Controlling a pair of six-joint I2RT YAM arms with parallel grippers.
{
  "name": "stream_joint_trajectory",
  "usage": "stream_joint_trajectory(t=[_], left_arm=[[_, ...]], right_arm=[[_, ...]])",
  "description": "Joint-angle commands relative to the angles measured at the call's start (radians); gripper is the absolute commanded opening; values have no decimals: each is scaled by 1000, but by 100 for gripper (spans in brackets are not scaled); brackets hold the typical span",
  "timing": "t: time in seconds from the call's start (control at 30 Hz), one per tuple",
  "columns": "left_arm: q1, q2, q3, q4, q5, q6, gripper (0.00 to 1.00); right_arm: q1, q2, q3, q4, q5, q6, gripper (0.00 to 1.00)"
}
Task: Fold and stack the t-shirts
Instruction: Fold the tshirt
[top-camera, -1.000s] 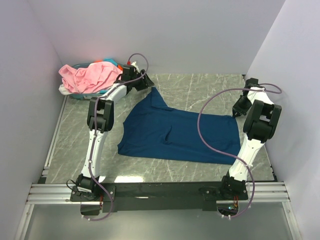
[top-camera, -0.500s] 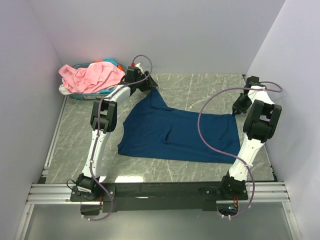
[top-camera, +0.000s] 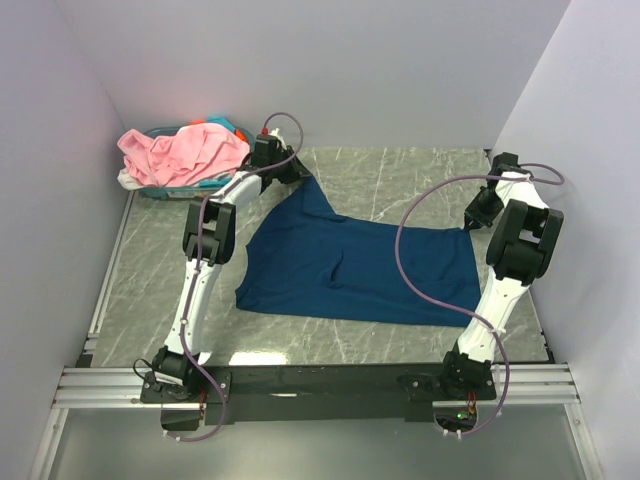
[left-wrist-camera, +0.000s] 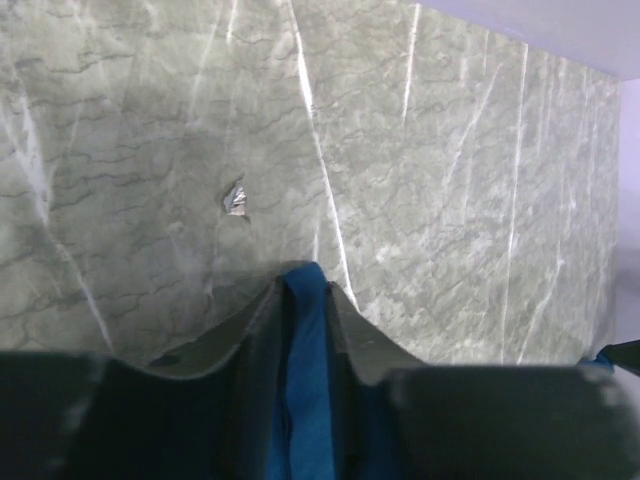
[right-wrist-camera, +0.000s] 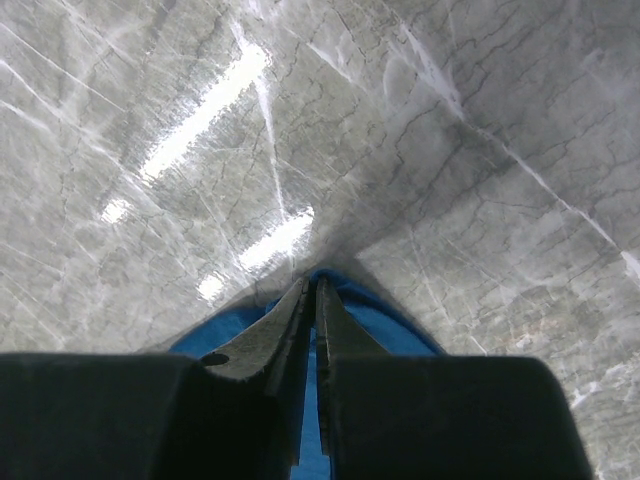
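Observation:
A dark navy blue t-shirt (top-camera: 355, 265) lies spread on the marble table, no print showing. My left gripper (top-camera: 298, 176) is closing on its far left corner, and blue cloth (left-wrist-camera: 305, 370) is between the jaws in the left wrist view. My right gripper (top-camera: 471, 226) is shut on the shirt's far right corner, where blue cloth (right-wrist-camera: 400, 320) shows around the closed jaws. A light pink t-shirt (top-camera: 180, 150) is heaped with pale cloth on the teal basket at the far left.
The teal basket (top-camera: 215, 182) stands in the far left corner against the walls. White walls close in the table at the left, back and right. Bare marble (top-camera: 420, 180) lies beyond the shirt, and a small chip (left-wrist-camera: 236, 200) marks it.
My left gripper has shifted slightly right toward the shirt corner, between one second ago and half a second ago. The right arm has not visibly moved.

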Motion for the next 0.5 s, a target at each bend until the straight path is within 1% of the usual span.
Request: stream_joint_trajectory(t=[0.0, 0.2, 0.23, 0.27, 0.3, 0.47], left_arm=[[-2, 19, 36, 1, -8, -11, 26], [-2, 23, 33, 13, 7, -18, 13], [-2, 24, 33, 18, 12, -20, 10], [-2, 24, 31, 30, 19, -31, 3], [-2, 24, 30, 38, 30, -35, 0], [2, -12, 8, 81, 22, -83, 0]], right_arm=[[-6, 0, 13, 1, -4, 6, 11], [-6, -8, 1, 5, -4, 12, 11], [-6, -11, -1, 6, -4, 12, 11], [-6, -14, -5, 4, -2, 13, 10], [-6, -17, -5, 5, -1, 13, 10], [-6, -51, -13, 6, 13, 15, 7]])
